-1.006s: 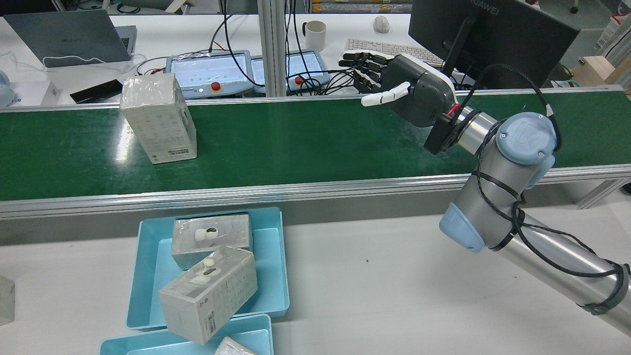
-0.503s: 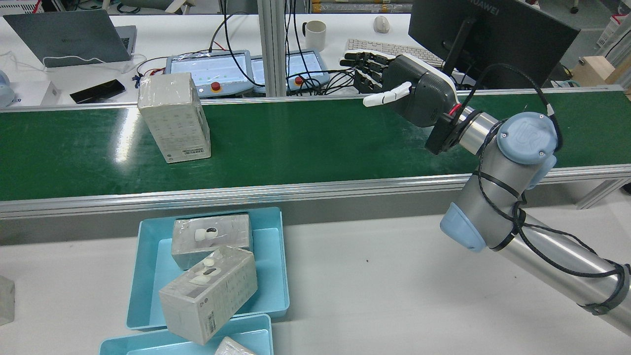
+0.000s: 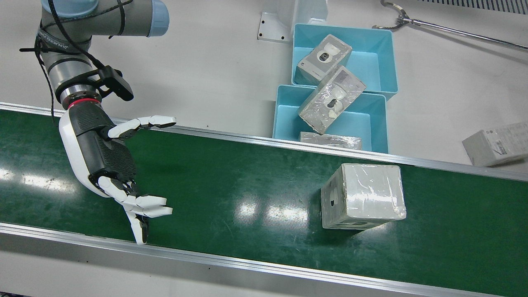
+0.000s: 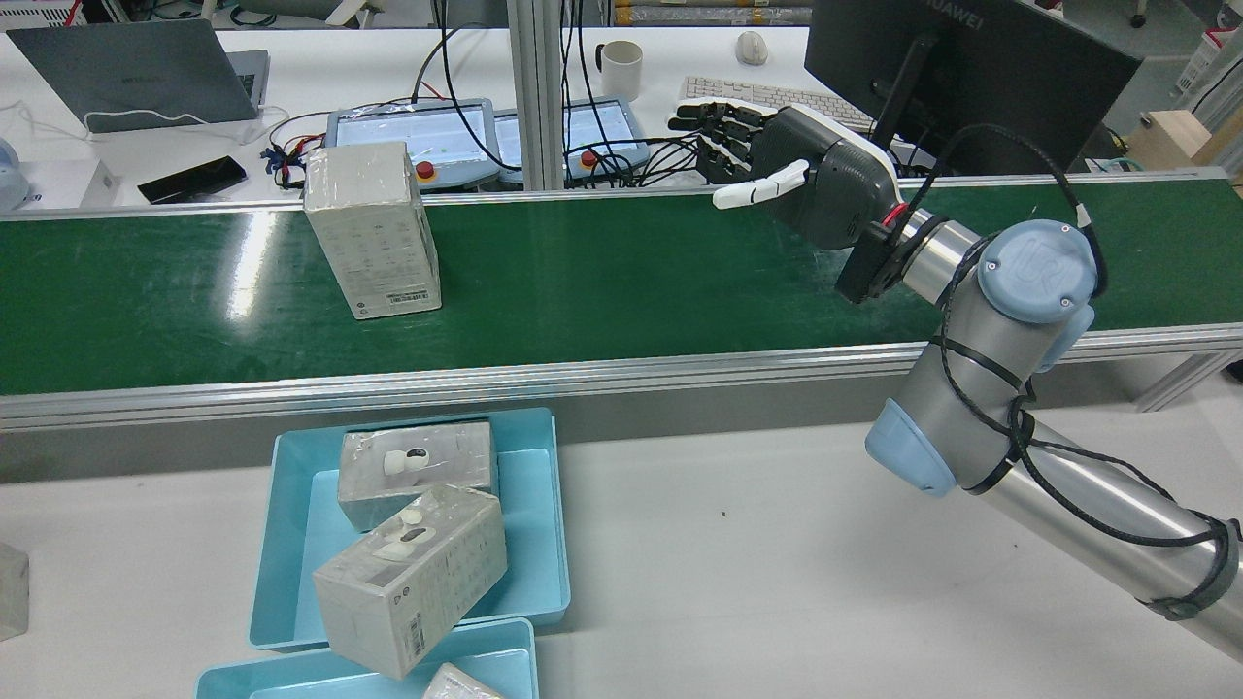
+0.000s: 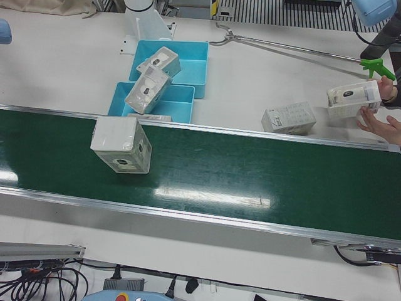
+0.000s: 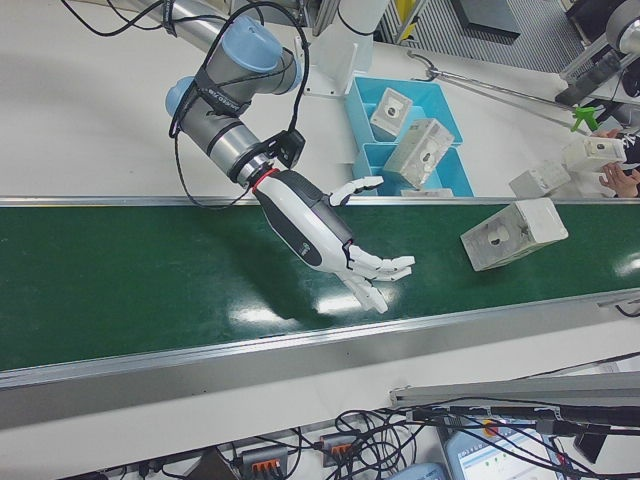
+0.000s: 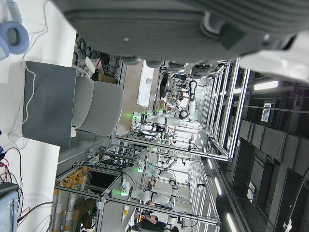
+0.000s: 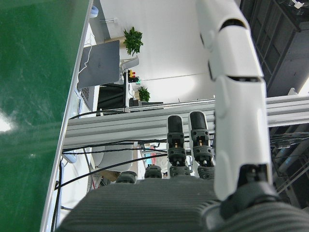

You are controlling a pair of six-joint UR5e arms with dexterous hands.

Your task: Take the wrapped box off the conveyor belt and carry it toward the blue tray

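Wrapped box (image 4: 372,230) stands upright on the green conveyor belt (image 4: 602,282), well apart from the right hand (image 4: 791,175), whose fingers (image 3: 142,206) are spread over the belt, holding nothing. Blue tray (image 4: 539,544) sits on the white tabletop (image 4: 738,563) beside the belt, its neighbour cut off by the frame edge. The left hand (image 7: 193,29) fills the top of its own camera view; its finger joints can be made out.

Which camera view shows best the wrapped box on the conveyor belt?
The front view: the wrapped box is large, unblocked, top and one side visible. The rear, left-front and right-front views show it smaller; the hand views do not show it.
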